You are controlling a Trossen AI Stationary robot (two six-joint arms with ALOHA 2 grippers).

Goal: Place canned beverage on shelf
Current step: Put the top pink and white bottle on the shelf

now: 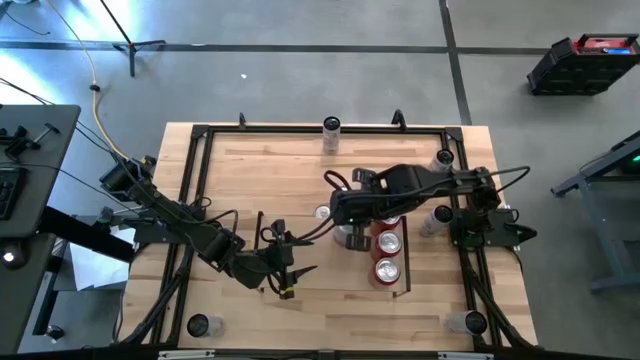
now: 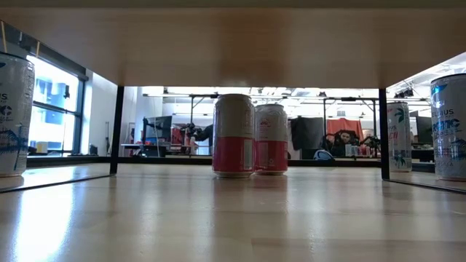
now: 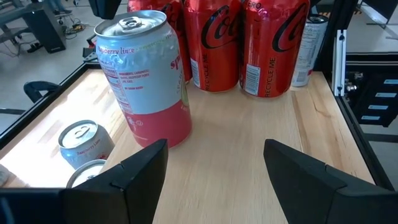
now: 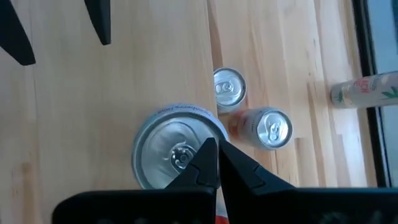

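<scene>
A pink-and-white can (image 3: 149, 81) stands upright on the light wood, just left of three red cans (image 1: 388, 242) that stand in a row on the shelf (image 1: 407, 282), a raised board on thin black legs. My right gripper (image 4: 214, 148) is shut and hangs right over this can's silver top (image 4: 168, 155); in the high view the gripper (image 1: 345, 215) shows just above the can (image 1: 348, 238). My left gripper (image 3: 214, 149) is open and empty. It points level at the can from the table's left, a short way off (image 1: 292, 270). My right gripper points down with its shut fingertips (image 4: 208, 152) over the can's top beside the pull tab (image 4: 181, 157). I cannot tell whether they touch the lid or stand just above it. The can stands upright on the wood.
Two more silver-topped cans (image 4: 229, 87) (image 4: 272, 127) stand just beyond the can. Single cans stand near the frame's corners (image 1: 330, 128) (image 1: 444, 160) (image 1: 200, 325) (image 1: 470, 322), and a pale can (image 1: 435, 220) right of the shelf. Bare wood lies at the far left (image 1: 260, 175).
</scene>
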